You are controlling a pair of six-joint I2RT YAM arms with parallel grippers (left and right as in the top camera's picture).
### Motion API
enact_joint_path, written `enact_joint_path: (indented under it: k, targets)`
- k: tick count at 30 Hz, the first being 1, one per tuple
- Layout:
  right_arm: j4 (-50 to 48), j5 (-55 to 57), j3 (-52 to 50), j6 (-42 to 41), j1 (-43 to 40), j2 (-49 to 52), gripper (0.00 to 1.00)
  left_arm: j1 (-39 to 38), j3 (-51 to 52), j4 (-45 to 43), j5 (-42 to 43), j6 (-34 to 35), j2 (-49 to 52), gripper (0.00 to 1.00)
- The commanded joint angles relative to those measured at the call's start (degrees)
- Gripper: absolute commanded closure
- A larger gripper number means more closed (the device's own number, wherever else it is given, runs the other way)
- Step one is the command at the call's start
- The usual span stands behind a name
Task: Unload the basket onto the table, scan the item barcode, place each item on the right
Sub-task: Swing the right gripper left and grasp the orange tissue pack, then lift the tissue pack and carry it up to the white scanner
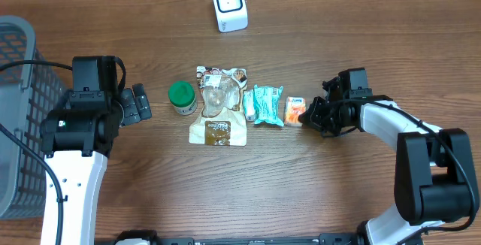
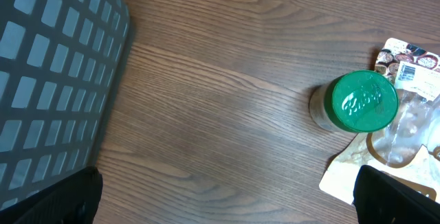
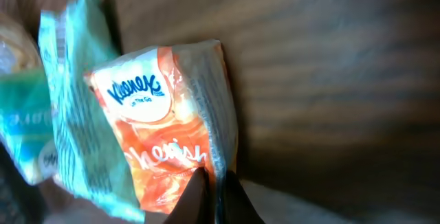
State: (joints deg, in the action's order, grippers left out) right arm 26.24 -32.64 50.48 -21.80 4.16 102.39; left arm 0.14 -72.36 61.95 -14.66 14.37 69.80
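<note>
Right pincer [image 1: 306, 115] is shut tight on the right edge of the orange tissue pack [image 1: 292, 112]. The pack lies on the bench [image 1: 361, 34], at the right end of the row. Its long side runs near to far, and my right arm reaches it from the right, bent low. I think the white scanner [image 1: 229, 4] waits at the far edge, near the middle. My left pincer [image 1: 140, 104] is wide open, well apart, beside the green-lidded jar [image 1: 181, 96].

Matt brown wood-grain table [image 1: 301, 49], grey moulded plastic basket [image 1: 21, 28], glossy green embossed plastic lid [image 2: 364, 101], clear shiny film on pouch [image 1: 218, 113], crinkled glossy orange plastic wrap on tissue pack [image 3: 172, 135], creased shiny film on teal pack [image 1: 267, 104], smooth white plastic scanner [image 1: 229, 4]
</note>
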Motion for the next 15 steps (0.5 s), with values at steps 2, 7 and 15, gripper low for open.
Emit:
enact_joint_path:
  k: [2, 7, 15]
  targets:
    - [0.7, -23.8, 0.2, 10.2, -2.6, -2.5, 0.96, 0.2, -0.1, -0.1, -0.8, -1.1, 0.2, 0.00]
    - [0.6, -43.4, 1.3, 11.6, -8.1, -6.8, 0.96, 0.2, -0.1, -0.1, -0.8, -1.1, 0.2, 0.00]
    - [0.9, -57.3, 1.4, 4.0, -11.4, -7.8, 0.96, 0.2, -0.1, -0.1, -0.8, -1.1, 0.2, 0.00]
